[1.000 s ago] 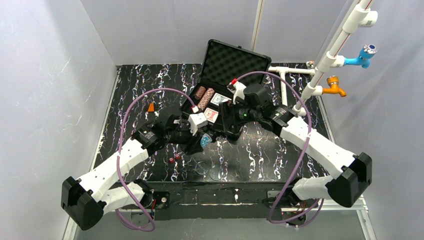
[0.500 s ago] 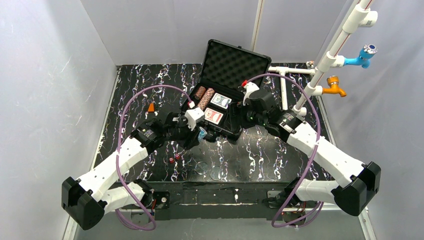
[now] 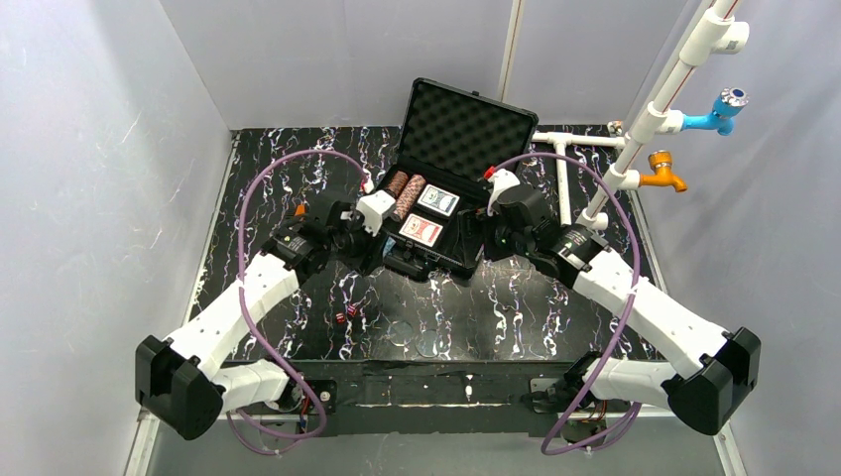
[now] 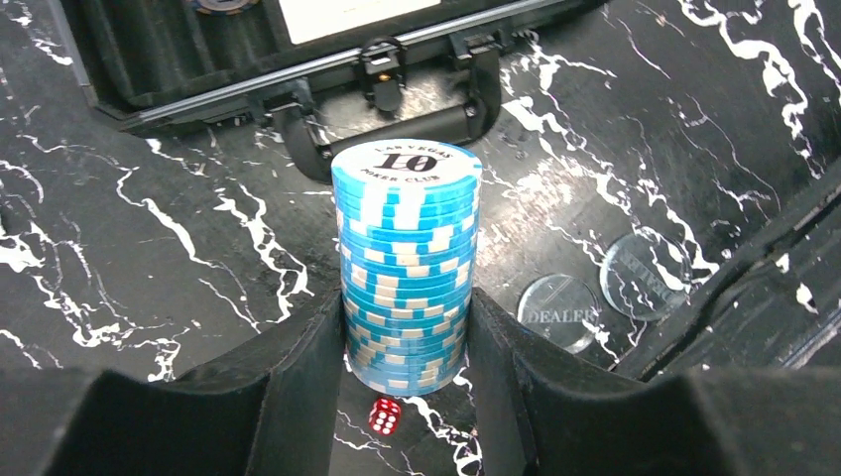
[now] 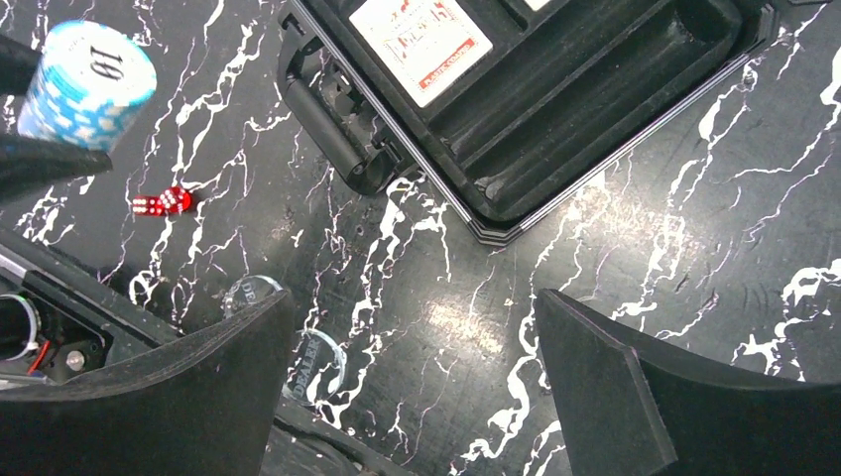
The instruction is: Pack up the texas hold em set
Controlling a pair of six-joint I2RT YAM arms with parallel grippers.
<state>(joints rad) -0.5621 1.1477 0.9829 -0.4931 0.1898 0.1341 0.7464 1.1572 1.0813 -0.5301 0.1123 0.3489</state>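
The black case [image 3: 466, 124] stands open at the table's middle, with brown chip stacks [image 3: 404, 190] and two card decks [image 3: 429, 215] in its base. My left gripper [image 4: 407, 337] is shut on a blue chip stack [image 4: 407, 268] and holds it upright just in front of the case handle [image 4: 382, 104]. In the top view the left gripper [image 3: 380, 248] is at the case's near-left corner. My right gripper [image 5: 412, 367] is open and empty over bare table beside the case's near-right corner [image 5: 496, 223]. The blue stack also shows in the right wrist view [image 5: 87, 84]. Small red dice [image 3: 345, 314] lie on the table.
Two clear dealer discs [image 3: 402, 332] [image 3: 428, 342] lie near the front edge. A white pipe frame [image 3: 650, 114] with blue and orange taps stands at the back right. A small orange piece [image 3: 300, 212] lies left of the left arm. Walls close in the table.
My left gripper has carried the blue chip stack back and to the left, up to the case's front. My right gripper has drawn back to the right, off the case.
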